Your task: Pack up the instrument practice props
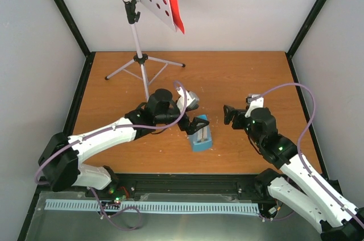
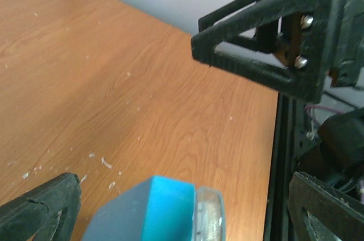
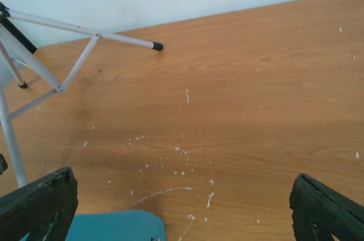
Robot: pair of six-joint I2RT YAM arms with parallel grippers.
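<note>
Blue metronome (image 1: pixel 201 138) sits unpacked under the wide-spread left gripper (image 1: pixel 196 125), right gripper (image 1: pixel 228 115) likewise spread and empty, music stand (image 1: pixel 137 36) with red sheet (image 1: pixel 175 8) upright: nothing looks packed yet.

Robot test cell in a lab: wooden table (image 1: pixel 114 156) enclosed by white panels (image 1: pixel 34 53) on black frame posts (image 1: pixel 62 8).

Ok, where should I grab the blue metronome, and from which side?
Grip the metronome across its flat blue sides, coming down from above with the open left claw, which hangs over it. Its front looks clear and slick, so probably avoid pinching front to back.
</note>
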